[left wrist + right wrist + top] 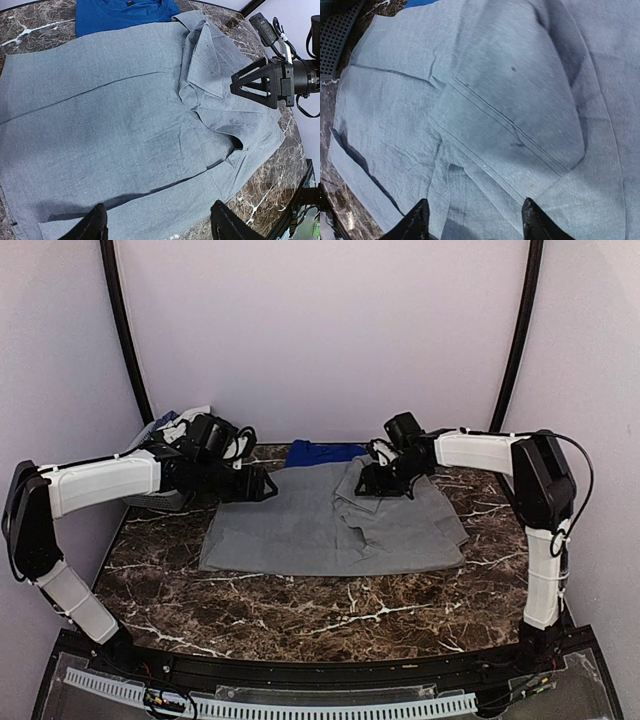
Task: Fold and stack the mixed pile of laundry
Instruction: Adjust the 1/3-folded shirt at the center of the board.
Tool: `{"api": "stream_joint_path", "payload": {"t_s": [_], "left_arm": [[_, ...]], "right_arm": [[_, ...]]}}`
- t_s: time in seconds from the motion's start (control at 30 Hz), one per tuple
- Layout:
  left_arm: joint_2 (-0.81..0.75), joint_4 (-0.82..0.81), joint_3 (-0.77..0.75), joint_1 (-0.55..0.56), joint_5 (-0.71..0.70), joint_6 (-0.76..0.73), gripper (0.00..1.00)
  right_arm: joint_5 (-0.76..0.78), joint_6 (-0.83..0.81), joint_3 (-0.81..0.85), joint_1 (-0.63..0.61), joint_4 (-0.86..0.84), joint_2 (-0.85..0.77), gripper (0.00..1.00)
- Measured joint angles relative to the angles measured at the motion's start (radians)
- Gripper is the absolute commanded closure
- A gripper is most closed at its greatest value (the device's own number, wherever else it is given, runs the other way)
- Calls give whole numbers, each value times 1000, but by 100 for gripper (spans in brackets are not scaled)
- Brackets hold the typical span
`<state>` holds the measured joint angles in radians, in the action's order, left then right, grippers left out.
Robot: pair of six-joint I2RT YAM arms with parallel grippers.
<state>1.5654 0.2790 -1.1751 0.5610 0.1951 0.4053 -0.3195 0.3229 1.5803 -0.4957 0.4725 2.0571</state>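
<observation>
dark marbled table, pale walls behind. the light-grey polo shirt lies spread flat mid-table. a blue t-shirt touches the shirt's far edge. the left gripper hovers over the shirt's left edge, jaws wide and empty. the right gripper hovers over the shirt's rumpled collar, jaws wide and empty. left of the shirt, a mesh basket holds more garments.

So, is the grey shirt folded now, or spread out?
Mostly spread out. The grey shirt lies flat across the table; only its collar end is turned over and bunched.
</observation>
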Motion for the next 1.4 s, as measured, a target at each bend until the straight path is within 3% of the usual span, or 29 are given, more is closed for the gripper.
{"api": "stream_joint_path", "payload": {"t_s": [0.13,0.33,0.4,0.57,0.8,0.9,1.1,1.2,1.33,1.4], "left_arm": [[11,-6,5,0,2,3,30],[12,-19,14,0,3,8,30],[12,-21,15,0,3,10,30],[12,-28,22,0,5,16,29],[12,-38,42,0,6,19,29],[12,-40,52,0,6,22,29],[12,-46,62,0,11,26,29],[12,-47,65,0,11,27,29],[12,-47,67,0,11,27,29],[12,-47,68,0,11,27,29]], "right_arm": [[137,-31,109,-74,46,55,20],[362,-62,264,-159,122,138,14],[398,-64,301,-175,143,168,2],[491,-58,423,-198,216,278,4],[634,-24,517,-203,304,373,23],[651,-7,516,-203,309,370,27],[636,34,459,-192,293,317,45],[622,43,446,-174,281,285,62],[603,48,436,-140,261,253,97],[589,45,430,-126,253,244,100]]}}
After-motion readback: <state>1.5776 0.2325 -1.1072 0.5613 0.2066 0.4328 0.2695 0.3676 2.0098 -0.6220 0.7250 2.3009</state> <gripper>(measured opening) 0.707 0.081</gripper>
